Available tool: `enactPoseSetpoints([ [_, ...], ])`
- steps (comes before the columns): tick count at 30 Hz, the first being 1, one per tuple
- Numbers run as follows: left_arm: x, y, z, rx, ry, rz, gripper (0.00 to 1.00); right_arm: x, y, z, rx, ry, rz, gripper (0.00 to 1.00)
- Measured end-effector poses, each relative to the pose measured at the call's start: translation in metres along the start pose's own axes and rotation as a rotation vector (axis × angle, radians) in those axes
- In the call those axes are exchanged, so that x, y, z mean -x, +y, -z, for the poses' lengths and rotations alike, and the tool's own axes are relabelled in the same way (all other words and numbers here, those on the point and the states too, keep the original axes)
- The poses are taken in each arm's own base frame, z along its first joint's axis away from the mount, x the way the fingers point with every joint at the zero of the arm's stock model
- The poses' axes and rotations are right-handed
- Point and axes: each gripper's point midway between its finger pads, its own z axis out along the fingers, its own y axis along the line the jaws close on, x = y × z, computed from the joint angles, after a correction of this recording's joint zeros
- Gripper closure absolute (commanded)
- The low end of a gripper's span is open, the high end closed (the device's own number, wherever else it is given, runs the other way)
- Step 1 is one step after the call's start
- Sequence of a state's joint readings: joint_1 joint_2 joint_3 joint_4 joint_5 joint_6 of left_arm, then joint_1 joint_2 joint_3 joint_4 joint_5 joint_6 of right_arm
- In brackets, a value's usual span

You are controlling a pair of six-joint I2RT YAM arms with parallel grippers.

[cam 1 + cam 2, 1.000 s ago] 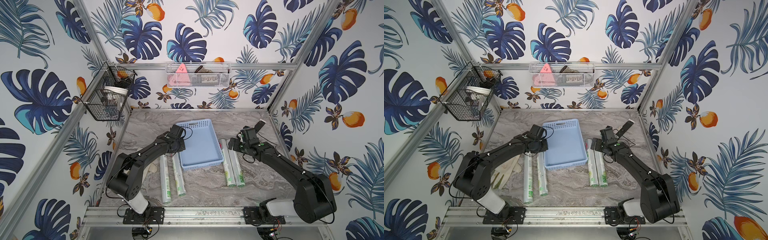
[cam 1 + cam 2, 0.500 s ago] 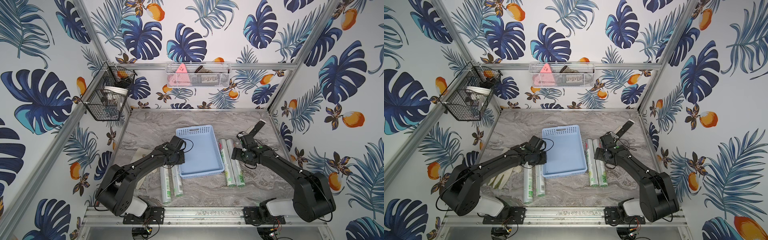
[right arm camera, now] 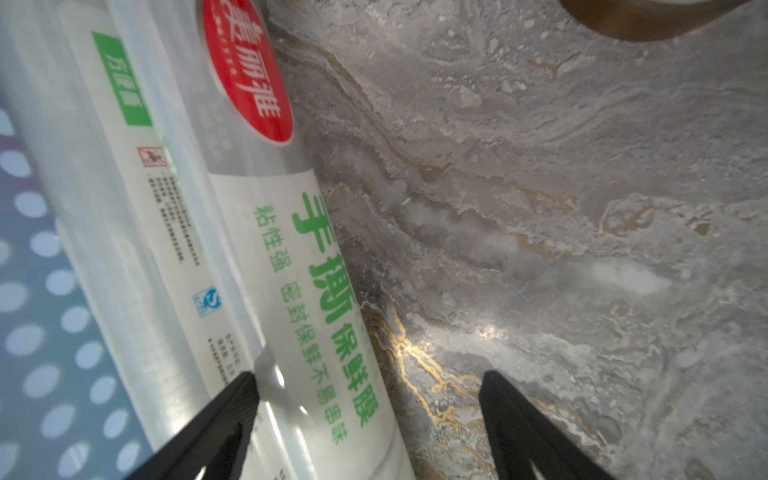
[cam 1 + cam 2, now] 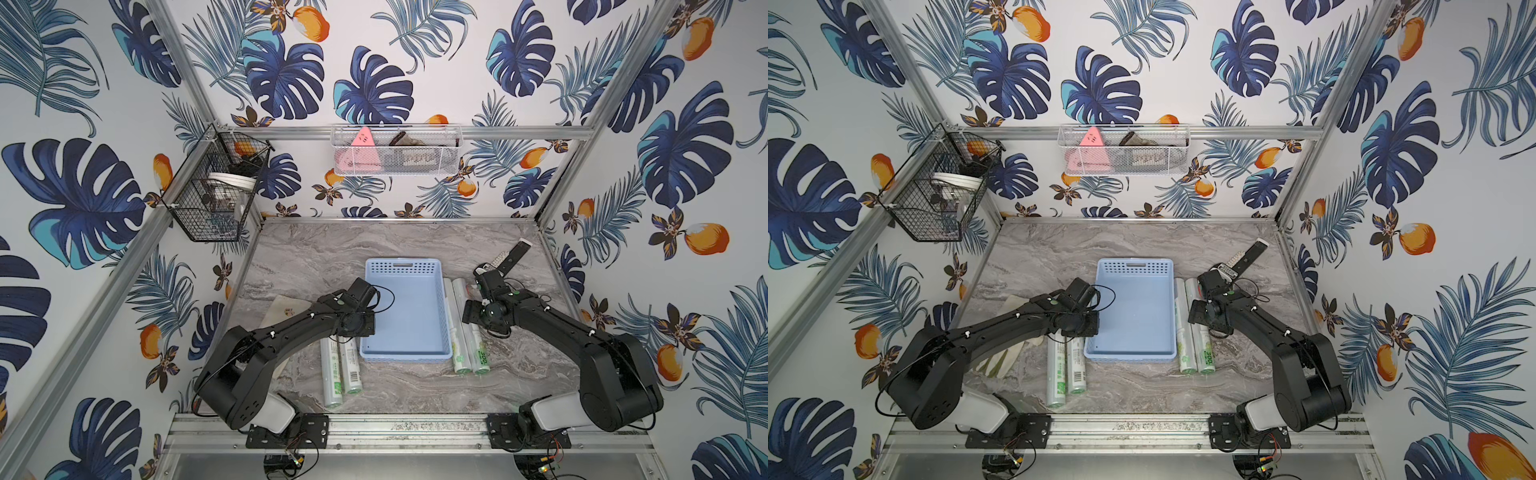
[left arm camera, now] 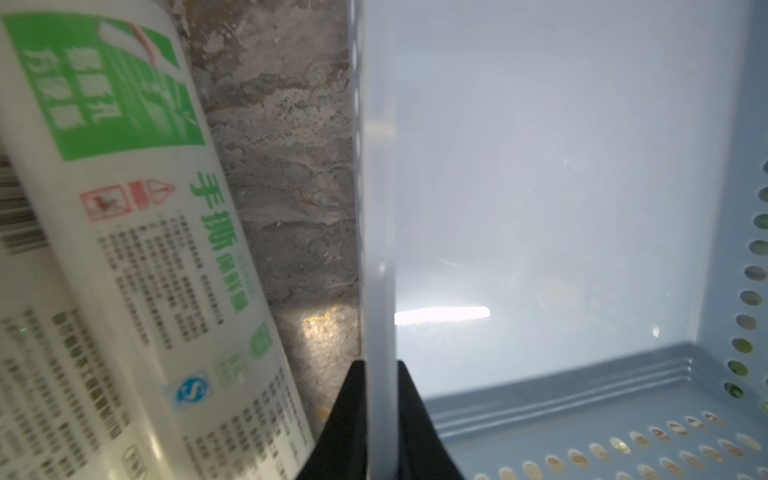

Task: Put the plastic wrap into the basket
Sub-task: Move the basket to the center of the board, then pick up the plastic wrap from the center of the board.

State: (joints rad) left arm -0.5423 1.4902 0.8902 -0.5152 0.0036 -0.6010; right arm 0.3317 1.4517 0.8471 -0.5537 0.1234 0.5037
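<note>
Gripping the outer right roll is your step in hand, I judge. The right gripper stands spread astride it, low over the table. One finger sits at the seam between this roll and its neighbour; the other is well clear over the marble. Centre the jaws across the roll before you squeeze, or the near finger may ride up on the neighbour and nip both. Take it near mid-length so that it lifts level: it looks slick and round, and will likely tip if caught toward one end. Your left gripper is pinching the left wall of the basket, which should stop it sliding when the roll comes over the rim.

The basket is empty, its floor bare, and sits mid-table. All four rolls lie on the table outside it. The right pair lies just beside its right wall, and the left pair beside its front left corner, reaching toward the table's front edge. On the left wall hangs a wire basket holding a white-rimmed tub and dark oddments. On the rear wall a mesh basket holds a pink triangular thing and something dark that I cannot make out.
</note>
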Motion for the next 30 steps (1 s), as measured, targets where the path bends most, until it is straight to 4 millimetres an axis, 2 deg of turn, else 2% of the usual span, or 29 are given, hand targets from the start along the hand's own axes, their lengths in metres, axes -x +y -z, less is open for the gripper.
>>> enactPoseSetpoints([
  [10, -0.002, -0.001, 0.011, -0.001, -0.024, 0.006, 0.79, -0.003, 0.003, -0.014, -0.006, 0.036, 0.034, 0.18],
  [24, -0.022, -0.013, 0.006, -0.045, 0.025, 0.004, 0.77, -0.011, 0.009, -0.035, -0.01, 0.119, 0.061, 0.3],
  [30, -0.015, -0.014, 0.022, -0.053, -0.025, 0.001, 0.72, -0.01, 0.009, -0.039, -0.018, 0.124, 0.062, 0.35],
])
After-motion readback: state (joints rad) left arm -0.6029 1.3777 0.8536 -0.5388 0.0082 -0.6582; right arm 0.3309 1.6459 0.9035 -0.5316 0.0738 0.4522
